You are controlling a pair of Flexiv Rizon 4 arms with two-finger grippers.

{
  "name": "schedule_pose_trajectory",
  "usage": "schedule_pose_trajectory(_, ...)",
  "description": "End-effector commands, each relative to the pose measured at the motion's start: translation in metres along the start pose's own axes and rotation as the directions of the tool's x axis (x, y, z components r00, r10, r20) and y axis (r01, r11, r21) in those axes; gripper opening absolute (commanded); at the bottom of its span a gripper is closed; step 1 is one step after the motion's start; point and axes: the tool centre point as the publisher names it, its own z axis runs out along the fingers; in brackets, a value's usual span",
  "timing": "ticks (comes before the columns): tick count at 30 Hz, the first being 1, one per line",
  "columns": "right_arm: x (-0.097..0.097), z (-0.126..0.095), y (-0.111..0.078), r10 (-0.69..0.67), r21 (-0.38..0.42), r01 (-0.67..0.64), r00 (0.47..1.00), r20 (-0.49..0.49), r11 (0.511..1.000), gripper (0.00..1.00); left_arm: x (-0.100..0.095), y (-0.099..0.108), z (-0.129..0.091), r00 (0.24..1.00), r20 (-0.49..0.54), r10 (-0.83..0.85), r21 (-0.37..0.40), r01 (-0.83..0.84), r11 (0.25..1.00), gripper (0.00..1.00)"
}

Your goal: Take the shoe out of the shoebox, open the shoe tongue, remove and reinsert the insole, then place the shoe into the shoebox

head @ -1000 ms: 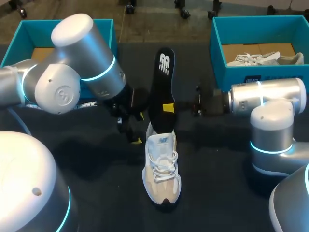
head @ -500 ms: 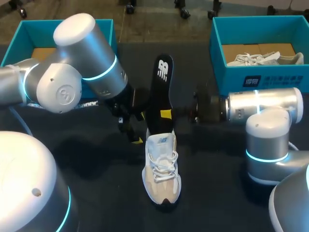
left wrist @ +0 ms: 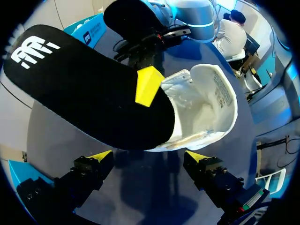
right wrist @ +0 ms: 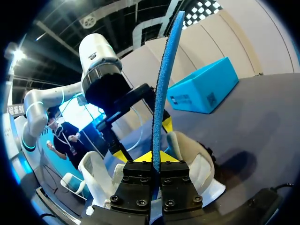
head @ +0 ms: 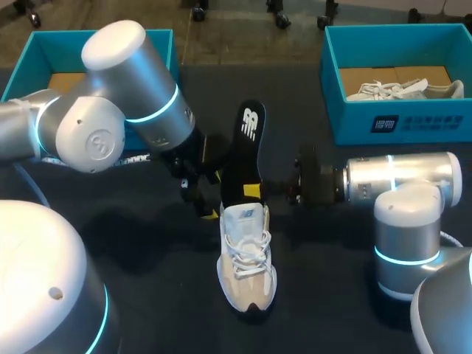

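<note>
Left claw (head: pixel 209 196) sits left of centre in the head view, just beside the heel end of the shoe (head: pixel 247 258). Its yellow-tipped fingers stand apart with nothing between them. In the left wrist view this claw (left wrist: pixel 149 159) faces the open heel of the shoe (left wrist: pixel 206 108), which lies ahead of it and clear of both fingers. Contact with the shoe in the head view: cannot tell.

Shoe: white and beige, laced, upright on its sole on the dark tabletop (head: pixel 147 284). It is at centre frame, toe toward the lower edge and outside both boxes.

Insole (head: pixel 247 140): black with a white logo near its far end. It rises at a tilt out of the shoe's opening toward the upper middle of the frame. The left wrist view shows the lower end of the insole (left wrist: pixel 84 89) tucked inside the shoe's collar.

Right claw (head: pixel 254 190) comes in from the right at mid-frame and is clamped on the insole just above the collar. In the right wrist view its fingers (right wrist: pixel 156 157) are pressed together on the thin edge of the insole (right wrist: pixel 164 84). The underside there shows blue, and the shoe (right wrist: pixel 192 159) is directly below.

Boxes: one teal shoebox (head: pixel 44 48) at upper left, partly behind the left arm. A second teal shoebox (head: pixel 398 122) at upper right holds another pale shoe (head: pixel 398 90).
</note>
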Motion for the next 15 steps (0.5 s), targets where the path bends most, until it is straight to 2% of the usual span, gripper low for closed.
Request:
schedule_pose_trajectory(1,0.002,0.005,-0.008,0.018,0.021,-0.018,1.0,-0.006,1.0,0.0,0.0,0.0,0.002,1.0,0.001,0.0,0.0,0.0,1.0,1.0)
schedule_pose_trajectory(10,0.006,0.005,-0.027,0.087,0.047,-0.085,0.996,-0.03,0.995,0.0,0.0,0.0,0.002,1.0,0.001,0.0,0.0,0.0,1.0,1.0)
schedule_pose_trajectory(15,0.01,0.003,-0.029,0.118,0.068,-0.116,0.993,-0.03,0.991,0.0,0.0,0.0,0.002,1.0,0.001,0.0,0.0,0.0,1.0,1.0)
